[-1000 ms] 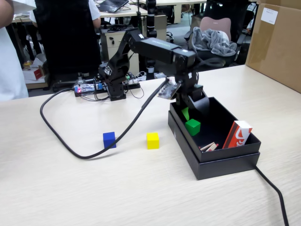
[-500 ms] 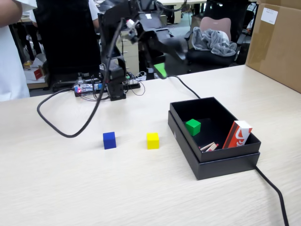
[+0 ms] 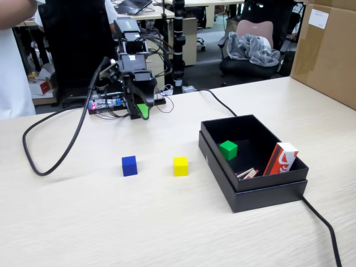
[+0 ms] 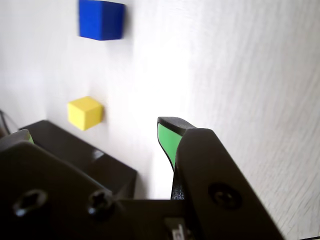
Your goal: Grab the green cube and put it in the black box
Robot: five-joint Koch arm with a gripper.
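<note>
Three small cubes show in the fixed view, one of each colour. The single green cube lies inside the black box, on its floor near the box's far left corner, tilted a little so that one corner points toward the camera. The box, the only one of its kind, sits on the pale wooden table and also holds a red-and-white carton leaning against its right wall, plus a few thin sticks lying on the floor between the carton and the green cube. Left of the box, out on the bare table, stands the one yellow cube, and further left of the box, well apart from it, the one blue cube; the two are level with each other. The arm is folded up behind them, farther from the box than either cube, with the gripper pointing down just above the table and holding nothing. In the wrist view the gripper shows two green-faced tips spread wide, with clear table between them; the yellow cube and a corner of the box appear in that gap, and the blue cube beyond. One black cable loops across the table left of the box, and another runs from behind the box off the front edge.
</note>
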